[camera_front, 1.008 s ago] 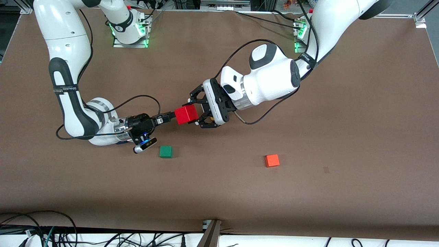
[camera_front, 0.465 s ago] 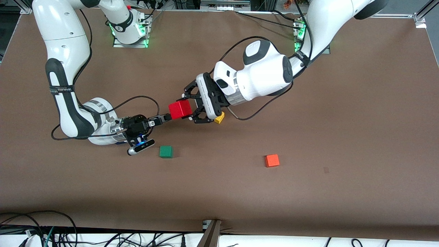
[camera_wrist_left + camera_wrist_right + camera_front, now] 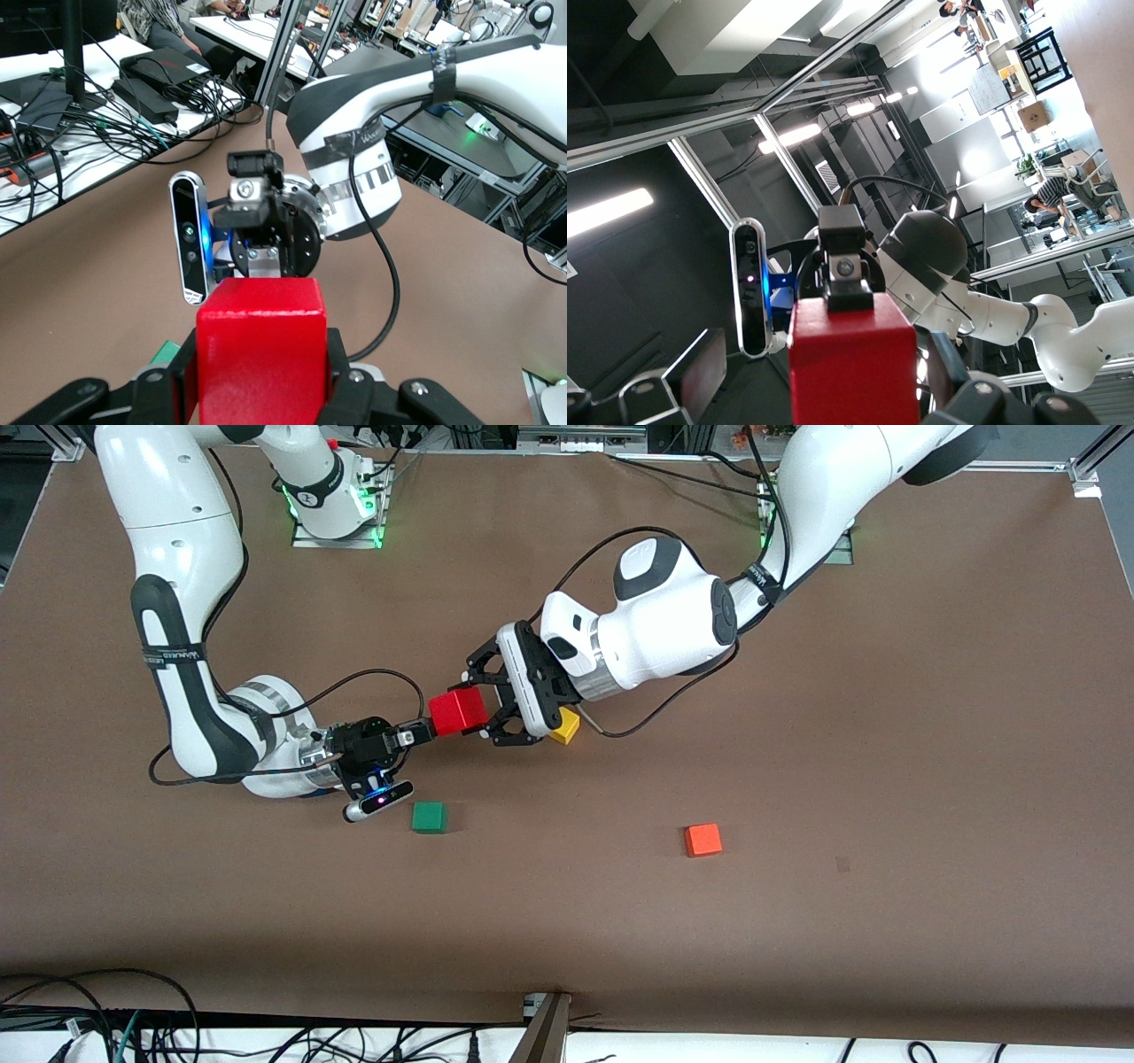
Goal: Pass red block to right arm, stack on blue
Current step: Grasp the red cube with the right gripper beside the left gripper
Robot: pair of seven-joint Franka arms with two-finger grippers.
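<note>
The red block [image 3: 458, 711] hangs above the table between the two arms, with my left gripper [image 3: 470, 711] shut on it. In the left wrist view the red block [image 3: 261, 354] fills the gap between the black fingers [image 3: 341, 372]. My right gripper [image 3: 423, 732] meets the block from the right arm's end of the table and stands open. In the right wrist view the red block [image 3: 850, 363] sits between the right gripper's fingers [image 3: 700, 372], with a gap showing on one side. The blue block is out of view.
A green cube [image 3: 429, 817] lies nearer the front camera than the right gripper. An orange cube [image 3: 703, 840] lies toward the left arm's end. A yellow cube [image 3: 564, 727] shows partly from under the left hand.
The left hand drifted toward the right arm's end of the table with the red block in it. The yellow cube came into view from under the left hand.
</note>
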